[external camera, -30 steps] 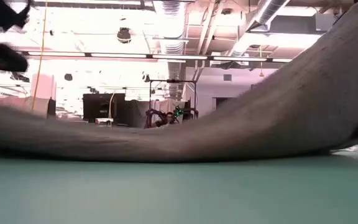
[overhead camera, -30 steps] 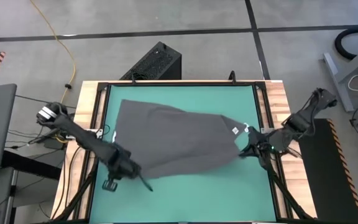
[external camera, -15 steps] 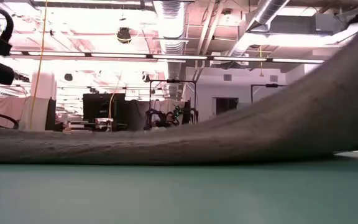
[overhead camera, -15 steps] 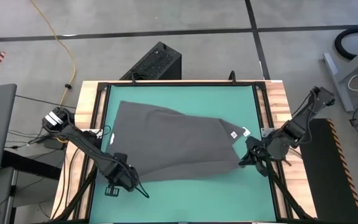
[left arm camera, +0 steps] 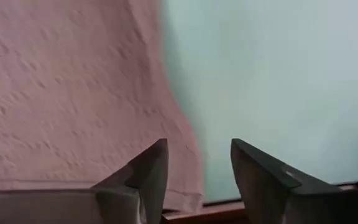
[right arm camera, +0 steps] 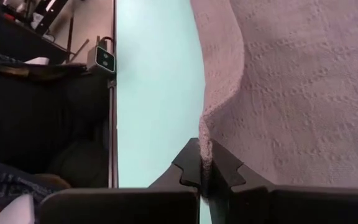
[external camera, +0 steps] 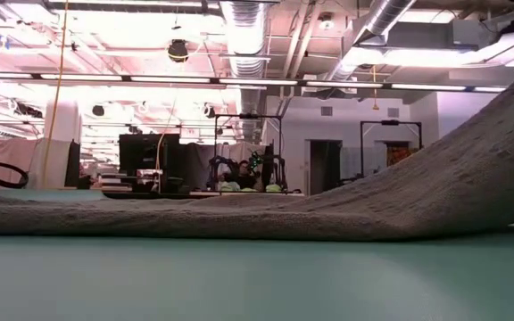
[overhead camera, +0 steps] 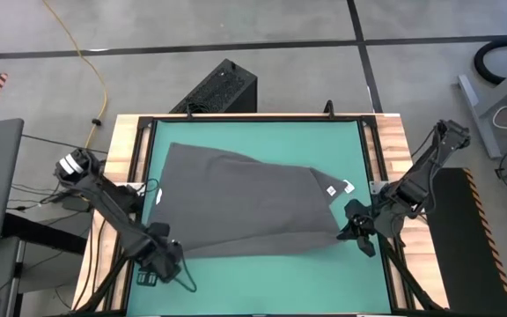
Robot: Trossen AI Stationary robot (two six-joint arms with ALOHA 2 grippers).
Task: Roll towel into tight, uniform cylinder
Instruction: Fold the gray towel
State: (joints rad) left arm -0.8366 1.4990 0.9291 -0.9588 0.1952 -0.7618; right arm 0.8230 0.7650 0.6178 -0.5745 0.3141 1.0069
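Observation:
The dark grey towel [overhead camera: 245,202] lies spread over the green mat [overhead camera: 262,273], with its white tag [overhead camera: 333,187] near the right end. In the low view the towel [external camera: 239,218] lies flat at the left and rises toward the upper right. My left gripper [left arm camera: 194,171] stands open, pointing down over the towel's near left corner [left arm camera: 179,186], one finger above the cloth and one above the mat; in the high view that gripper [overhead camera: 161,257] is at the mat's near left. My right gripper [overhead camera: 350,231] is shut on the towel's near right corner. My right gripper pinches the towel's edge [right arm camera: 205,140] between its two fingers, at the near right corner. The fingers come slanting down from the table's right side. That corner is lifted off the mat, and the cloth slopes down from it to the flat part [external camera: 105,214].
A black frame [overhead camera: 394,141] borders the mat. A black box [overhead camera: 223,88] stands on the floor beyond the far edge. A small camera [right arm camera: 104,59] sits at the table's edge. Bare mat runs along the near edge. A person [external camera: 244,174] sits far off in the room.
My left gripper has gone toward the table's near left corner and down. The towel's left end, raised a second ago, now lies flat on the mat. My right gripper has moved toward the near edge and lower, rolling, with the towel's right corner, which stays raised.

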